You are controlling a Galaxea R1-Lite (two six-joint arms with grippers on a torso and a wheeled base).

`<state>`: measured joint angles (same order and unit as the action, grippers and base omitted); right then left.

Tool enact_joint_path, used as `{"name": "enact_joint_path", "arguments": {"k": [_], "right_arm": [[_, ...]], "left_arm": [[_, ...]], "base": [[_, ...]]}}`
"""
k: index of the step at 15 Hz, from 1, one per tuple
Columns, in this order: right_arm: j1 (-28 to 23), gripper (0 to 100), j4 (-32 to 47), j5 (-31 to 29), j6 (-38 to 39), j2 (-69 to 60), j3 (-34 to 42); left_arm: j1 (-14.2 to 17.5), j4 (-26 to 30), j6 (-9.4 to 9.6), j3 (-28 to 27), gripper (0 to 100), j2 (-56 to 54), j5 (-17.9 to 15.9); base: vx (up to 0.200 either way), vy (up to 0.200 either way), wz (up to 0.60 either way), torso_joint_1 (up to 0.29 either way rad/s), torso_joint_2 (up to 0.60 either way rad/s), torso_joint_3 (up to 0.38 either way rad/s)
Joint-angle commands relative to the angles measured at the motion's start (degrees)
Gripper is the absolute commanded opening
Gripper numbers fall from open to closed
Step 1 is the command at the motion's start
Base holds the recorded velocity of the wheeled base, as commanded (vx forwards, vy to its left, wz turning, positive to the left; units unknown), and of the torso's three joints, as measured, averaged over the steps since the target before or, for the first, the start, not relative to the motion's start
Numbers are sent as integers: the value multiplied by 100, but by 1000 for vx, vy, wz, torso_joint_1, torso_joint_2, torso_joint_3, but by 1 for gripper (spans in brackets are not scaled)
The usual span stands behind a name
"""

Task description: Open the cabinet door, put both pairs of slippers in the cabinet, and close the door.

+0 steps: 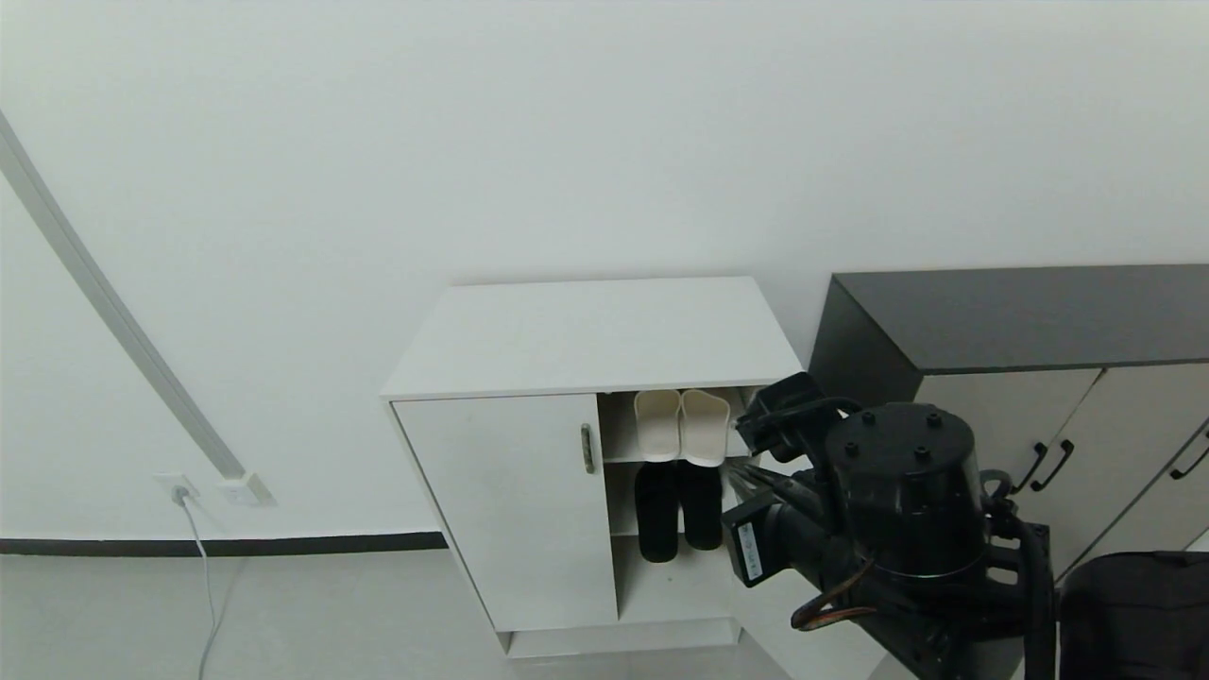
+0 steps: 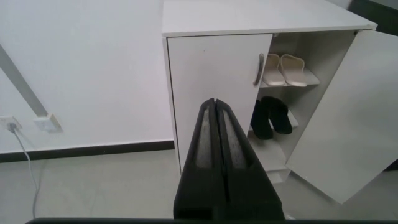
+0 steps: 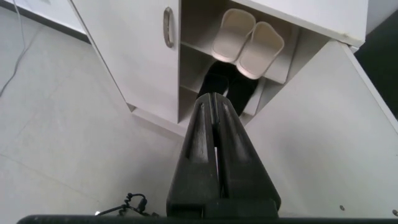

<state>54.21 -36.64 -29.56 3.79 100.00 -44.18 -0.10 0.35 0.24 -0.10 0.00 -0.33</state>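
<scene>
Soft, even light fills the room and appears to come from above. The white wall (image 1: 604, 142) is bright, without glare. The top of the cabinet (image 1: 586, 331) is its lightest part and the inside is dimmer. There the black slippers (image 1: 678, 510) lie in shade, and the cream slippers (image 1: 682, 425) above catch more light. Near the head view's left edge, the wall strip (image 1: 104, 302) looks slightly bent.

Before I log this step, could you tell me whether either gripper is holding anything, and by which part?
Nothing is held: the left gripper and right gripper are both shut and empty.
</scene>
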Motion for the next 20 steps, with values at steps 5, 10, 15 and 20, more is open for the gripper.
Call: {"name": "enact_joint_path", "arguments": {"k": [5,10,15,20], "right_arm": [[-51,0,-1,3,-10,72,6],[-60,0,-1,3,-10,72,6],[-69,0,-1,-6,-10,72,6],[-95,0,-9,3,-10,81,6]], "left_arm": [[1,0,2,1,0,0,-2],[1,0,2,1,0,0,-2],[1,0,2,1,0,0,-2],[1,0,2,1,0,9,-2]], "base": [[0,0,0,0,0,0],[0,0,-360,0,0,3],[0,0,-600,4,3,0],[0,0,-120,0,-1,0]]}}
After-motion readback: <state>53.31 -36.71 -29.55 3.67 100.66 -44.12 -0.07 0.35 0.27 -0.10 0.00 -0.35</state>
